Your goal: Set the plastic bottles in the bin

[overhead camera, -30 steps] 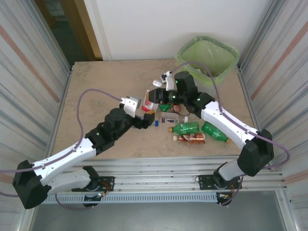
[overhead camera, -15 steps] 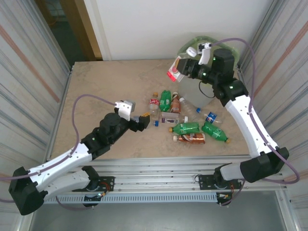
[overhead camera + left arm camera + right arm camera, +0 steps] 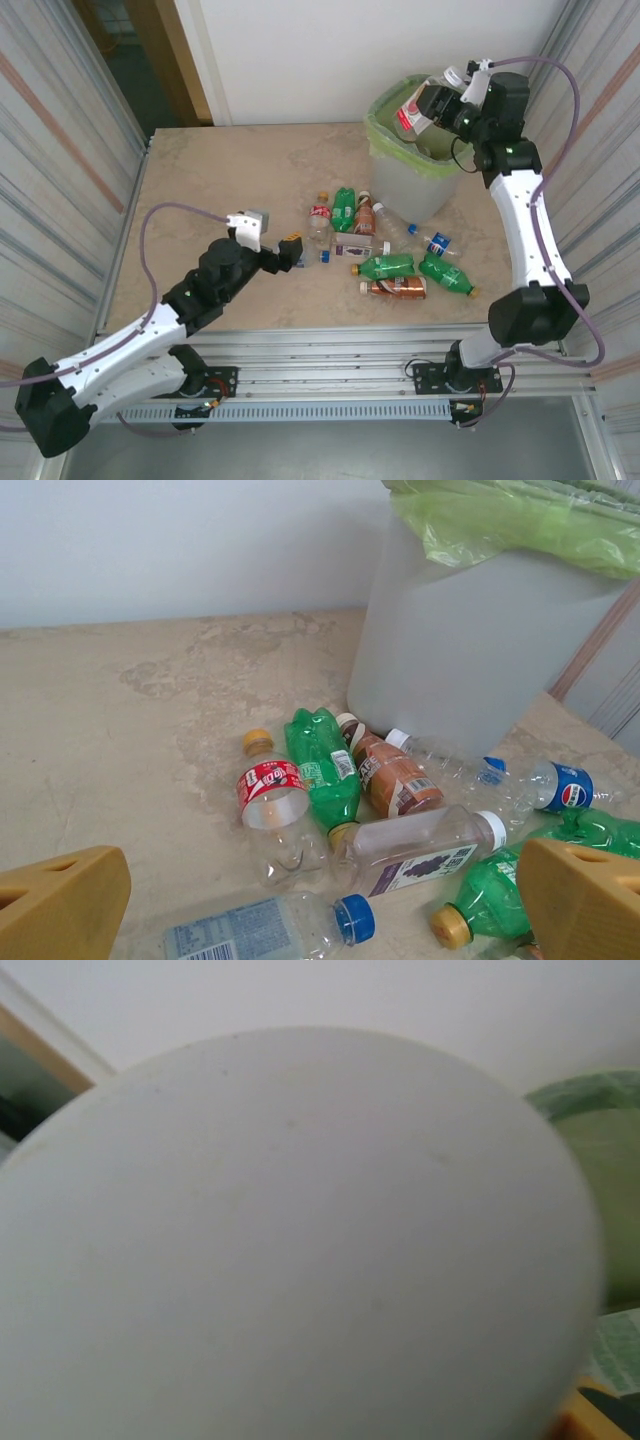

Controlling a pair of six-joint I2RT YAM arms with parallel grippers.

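drop step: right hand [image 3: 427, 105] grips a pale red-labelled plastic bottle [image 3: 409, 110] over the green-lined translucent bin [image 3: 410, 190]; next, let go. left hand [image 3: 292, 250] gapes wide.

The bin [image 3: 408, 190] is tall and grey-white, with a light green bag [image 3: 500, 530] folded over its rim. It stands upright at the far right of the counter [image 3: 220, 180]. A red-and-white bottle [image 3: 410, 106] is up in the air over the bin's open top. The other bottles lie on their sides in a bunch just in front of the bin. Among them are a red-label bottle [image 3: 272, 798], a green bottle [image 3: 320, 763], a brown bottle [image 3: 393, 777], a purple-label bottle [image 3: 415, 848] and a blue-label bottle [image 3: 553, 785].
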